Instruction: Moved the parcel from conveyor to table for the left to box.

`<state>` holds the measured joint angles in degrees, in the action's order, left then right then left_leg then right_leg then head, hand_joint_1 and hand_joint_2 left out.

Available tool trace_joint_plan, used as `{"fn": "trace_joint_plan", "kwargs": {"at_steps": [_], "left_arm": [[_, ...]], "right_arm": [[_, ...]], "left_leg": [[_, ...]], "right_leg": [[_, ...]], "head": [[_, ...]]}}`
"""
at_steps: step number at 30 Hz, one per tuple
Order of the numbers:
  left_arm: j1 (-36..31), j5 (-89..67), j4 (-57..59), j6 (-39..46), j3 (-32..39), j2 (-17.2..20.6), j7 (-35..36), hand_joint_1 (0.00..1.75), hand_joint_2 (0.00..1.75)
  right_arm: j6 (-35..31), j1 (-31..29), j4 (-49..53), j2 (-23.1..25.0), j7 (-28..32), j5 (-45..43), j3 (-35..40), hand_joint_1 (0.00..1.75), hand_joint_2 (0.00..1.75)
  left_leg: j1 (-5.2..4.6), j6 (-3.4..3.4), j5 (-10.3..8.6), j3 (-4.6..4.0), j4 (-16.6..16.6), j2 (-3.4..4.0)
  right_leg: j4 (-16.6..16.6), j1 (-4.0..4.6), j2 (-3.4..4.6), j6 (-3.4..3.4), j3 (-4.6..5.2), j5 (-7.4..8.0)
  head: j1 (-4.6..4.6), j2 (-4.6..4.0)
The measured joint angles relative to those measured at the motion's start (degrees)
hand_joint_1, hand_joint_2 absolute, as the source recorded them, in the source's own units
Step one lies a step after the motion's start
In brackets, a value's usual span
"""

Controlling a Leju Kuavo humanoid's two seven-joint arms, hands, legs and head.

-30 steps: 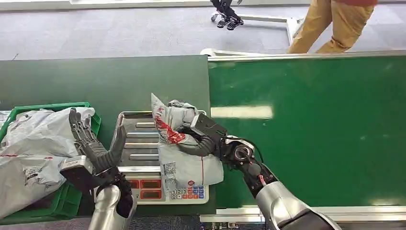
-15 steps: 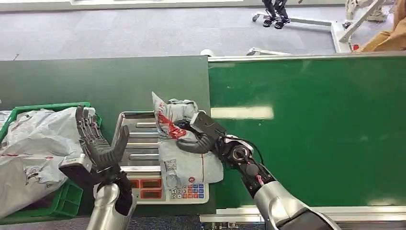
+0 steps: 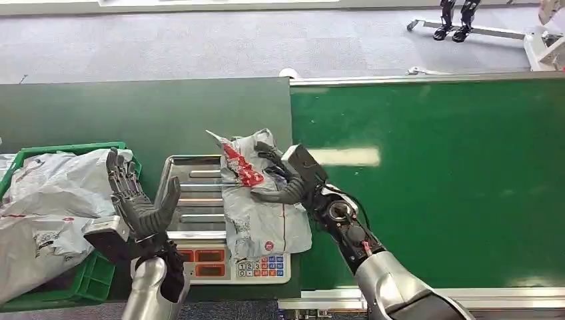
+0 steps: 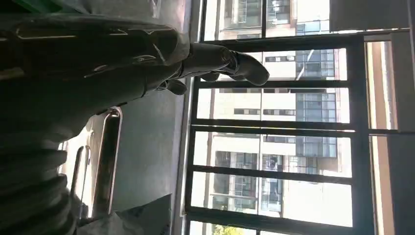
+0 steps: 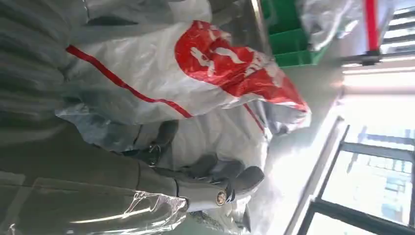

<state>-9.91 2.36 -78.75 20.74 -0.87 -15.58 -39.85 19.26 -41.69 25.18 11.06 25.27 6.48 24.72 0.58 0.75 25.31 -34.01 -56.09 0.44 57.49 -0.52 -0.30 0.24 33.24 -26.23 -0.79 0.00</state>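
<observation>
Resting on the steel tray of the weighing scale [image 3: 193, 200], the grey parcel [image 3: 263, 213] with its red print lies crumpled, its near end draped over part of the scale's keypad so that some of the coloured buttons are hidden. My right hand [image 3: 283, 177] is over the parcel's far end with the fingers opening and lifting off the plastic; from the head view I cannot tell whether they still touch it. In the right wrist view the parcel [image 5: 186, 83] covers most of what I see, and my thumb and darker fingers are stretched out over it, their tips in plain view.

My left hand [image 3: 136, 200] stands upright just beside the scale's left edge, fingers spread and holding nothing, the palm turned toward the tray. In the left wrist view that hand [image 4: 147, 63] is a dark, underexposed mass against bright windows, and the tray's rim, the table and a corner of the parcel show beside it.

At the left, the green crate [image 3: 93, 277] holds other grey mailing bags [image 3: 46, 200]; both are cut off by the picture's edge, and the bags bury only part of the crate's rim. The scale stands on the dark green surface [image 3: 133, 113], touching the brighter green conveyor belt [image 3: 433, 180] to its right.
</observation>
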Motion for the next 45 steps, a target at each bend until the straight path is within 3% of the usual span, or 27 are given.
{"fn": "trace_joint_plan", "kwargs": {"at_steps": [12, 19, 26, 36, 45], "left_arm": [[0.0, -0.2, 0.5, 0.2, -0.7, 0.0, 0.0, 0.0, 1.75], [0.0, -0.3, 1.3, 0.2, -1.8, -0.2, 0.0, 0.0, 1.75], [-0.2, 0.2, 2.5, 0.0, -3.8, -0.2, 0.0, 0.0, 1.75], [-1.6, -0.8, 4.5, -2.6, -6.7, -0.2, 0.0, 0.0, 1.75], [-7.0, -19.9, 16.6, -4.5, -16.9, 1.6, 1.5, 0.0, 1.75]], "right_arm": [[5.0, 0.9, 0.0, 0.0, -1.4, -5.3, -5.5, 0.0, 1.75], [-3.4, 2.5, 3.5, -0.4, 5.2, -4.3, -6.3, 0.0, 1.75], [-23.5, 6.3, 12.8, -1.6, 12.2, -2.5, -10.0, 0.0, 1.75], [-29.7, 10.1, 21.7, -1.9, 13.2, -7.7, -15.6, 0.0, 1.75], [-27.7, 8.9, 21.9, -1.5, 11.4, -8.4, -17.4, 0.0, 1.75]], "left_leg": [[0.0, 0.0, 0.0, 0.0, 0.0, 0.01], [0.0, 0.0, 0.0, -0.01, 0.0, 0.01], [-0.01, 0.0, 0.01, -0.02, 0.0, 0.0], [-0.01, -0.01, 0.02, -0.03, 0.0, 0.01], [-0.01, -0.01, 0.01, -0.03, 0.0, -0.02]], "right_leg": [[0.0, 0.0, 0.0, 0.0, 0.01, 0.0], [0.0, -0.01, 0.0, 0.0, 0.02, 0.0], [0.0, -0.02, 0.0, 0.0, 0.02, 0.0], [0.0, -0.01, 0.0, 0.0, 0.04, 0.0], [0.0, -0.02, -0.02, 0.01, 0.01, 0.02]], "head": [[0.0, 0.0], [0.0, 0.0], [0.0, 0.0], [0.0, 0.0], [-0.02, 0.0]]}}
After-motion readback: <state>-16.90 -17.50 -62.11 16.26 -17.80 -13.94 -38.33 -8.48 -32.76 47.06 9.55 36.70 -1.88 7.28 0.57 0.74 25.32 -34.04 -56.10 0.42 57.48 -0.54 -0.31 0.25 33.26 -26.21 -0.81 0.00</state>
